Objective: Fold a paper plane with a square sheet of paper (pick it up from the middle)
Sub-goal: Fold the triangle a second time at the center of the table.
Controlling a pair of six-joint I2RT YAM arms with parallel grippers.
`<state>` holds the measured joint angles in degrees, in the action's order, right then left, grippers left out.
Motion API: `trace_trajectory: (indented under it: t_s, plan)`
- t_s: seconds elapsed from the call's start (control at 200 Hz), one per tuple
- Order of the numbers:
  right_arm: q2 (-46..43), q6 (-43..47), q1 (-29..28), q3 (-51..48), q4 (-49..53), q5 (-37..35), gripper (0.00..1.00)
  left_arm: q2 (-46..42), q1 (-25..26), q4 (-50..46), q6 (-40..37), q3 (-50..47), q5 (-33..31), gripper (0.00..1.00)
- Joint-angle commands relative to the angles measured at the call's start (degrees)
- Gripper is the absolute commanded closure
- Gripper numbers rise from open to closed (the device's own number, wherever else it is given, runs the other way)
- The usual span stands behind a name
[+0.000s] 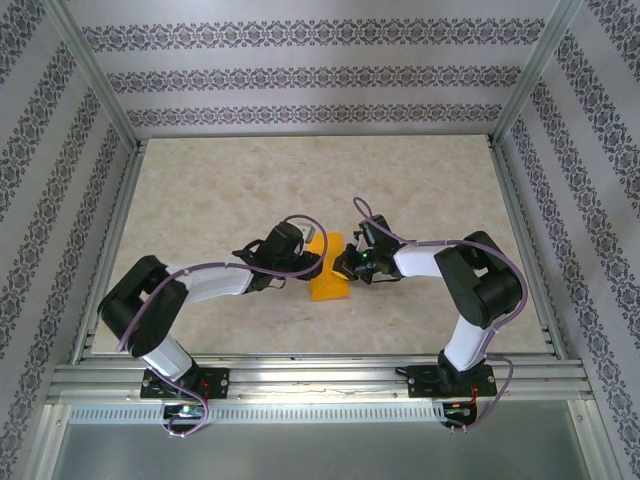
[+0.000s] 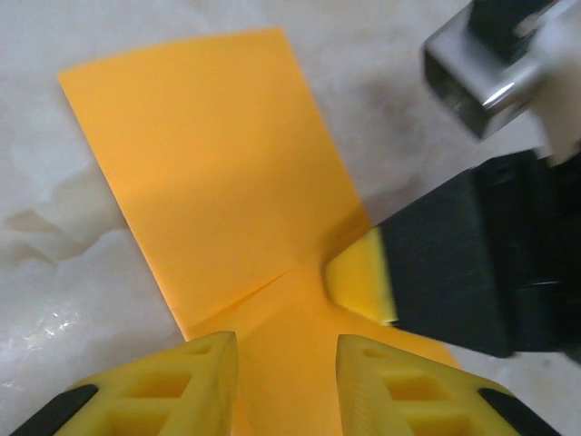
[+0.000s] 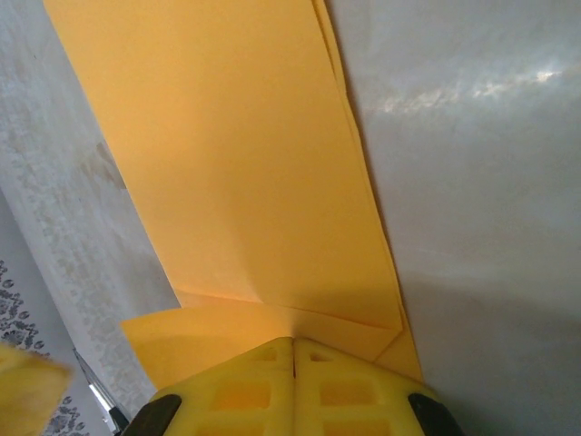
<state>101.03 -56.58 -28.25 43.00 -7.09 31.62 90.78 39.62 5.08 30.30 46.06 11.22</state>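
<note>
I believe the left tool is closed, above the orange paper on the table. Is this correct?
Not quite. The left tool is open: the left wrist view shows its two yellow fingers apart, with the orange paper visible between them. The rest holds: it is above the paper, which lies on the table.

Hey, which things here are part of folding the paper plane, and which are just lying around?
Part of the job:
- paper, already partly folded
- left gripper, fingers open over the paper
- right gripper, fingers shut on the paper's edge

Just surroundings:
- table
- frame
- walls
</note>
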Motion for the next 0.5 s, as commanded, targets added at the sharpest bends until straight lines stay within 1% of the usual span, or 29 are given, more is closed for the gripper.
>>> trace_trajectory:
  t_s: [0.0,0.05,0.15,0.2,0.265,0.335,0.4,0.465,0.495]
  plan:
    - [2.0,1.1,0.3,-1.3,3.5,-1.8,1.00,-3.2,-0.6,-4.3,2.9,0.6,-0.3,0.65]
    - [1.8,1.1,0.2,-1.3,3.4,-1.9,1.00,-3.9,-0.6,-3.0,3.8,0.1,2.0,0.68]
    - [1.5,1.0,0.3,-1.2,3.6,-1.8,1.00,-3.7,-0.1,-1.4,5.6,0.6,7.8,0.76]
    - [1.3,1.0,0.3,-1.2,3.7,-1.9,1.00,-2.8,0.4,-1.4,6.4,1.8,10.7,0.79]
    - [0.9,1.1,0.3,-1.4,3.9,-2.1,1.00,-0.9,0.9,-2.6,8.1,3.9,14.6,0.85]
    - [0.6,1.1,0.3,-1.4,4.1,-2.3,1.00,1.3,1.4,-2.5,9.4,5.4,18.8,0.89]
    - [0.5,1.2,0.3,-1.4,4.4,-2.4,1.00,3.1,1.8,-2.8,10.7,6.3,20.0,0.96]
    - [0.4,1.3,0.3,-1.4,4.4,-2.7,1.00,4.7,1.9,-4.2,11.6,7.2,19.4,1.00]
    - [0.3,1.2,0.3,-1.4,4.5,-2.7,1.00,5.3,1.9,-4.6,11.8,7.4,19.4,1.00]
